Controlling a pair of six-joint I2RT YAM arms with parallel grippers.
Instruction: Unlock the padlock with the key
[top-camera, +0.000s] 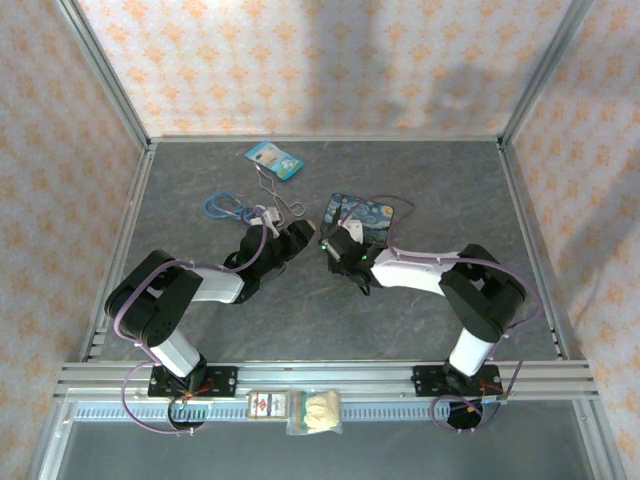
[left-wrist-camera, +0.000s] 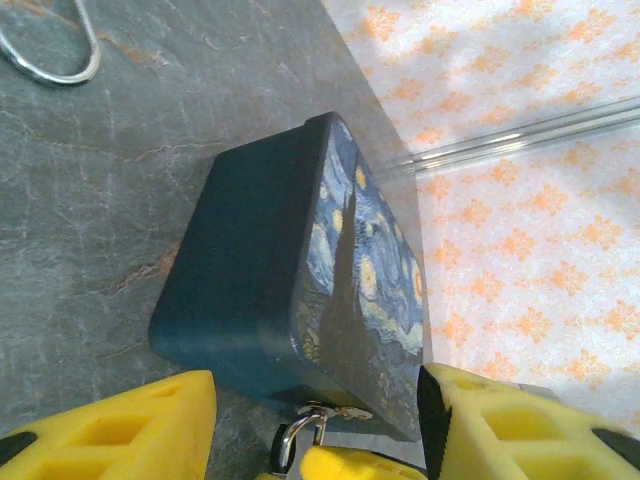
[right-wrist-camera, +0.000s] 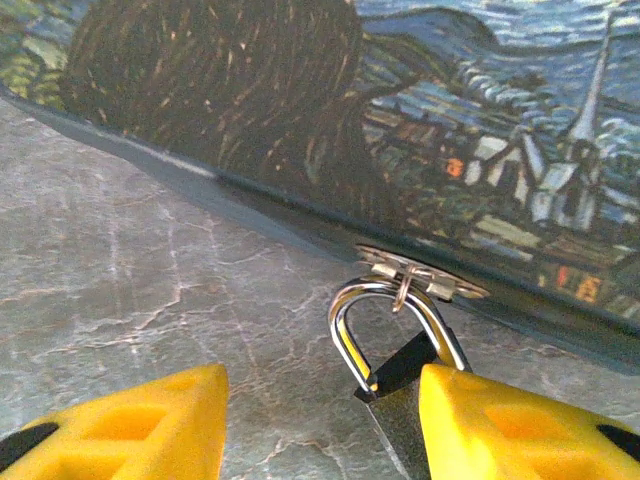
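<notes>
The tiny dark padlock with a thin silvery shackle hangs from the small metal hasp of the blue starry-painted rectangular tin on the grey stone-patterned desk. It sits between the spread yellow fingers of the right gripper, close against one of them. The left gripper is also spread and pinches nothing, and the small key cannot be made out. The right gripper would do best to close squarely on the dark body below the shackle, leaving the keyhole end clear and the tin undragged.

we see our right gripper with yellow fingers spread wide over the grey table. the padlock lies just beside one finger, its silvery shackle looped through a small ring on the painted tin.
</notes>
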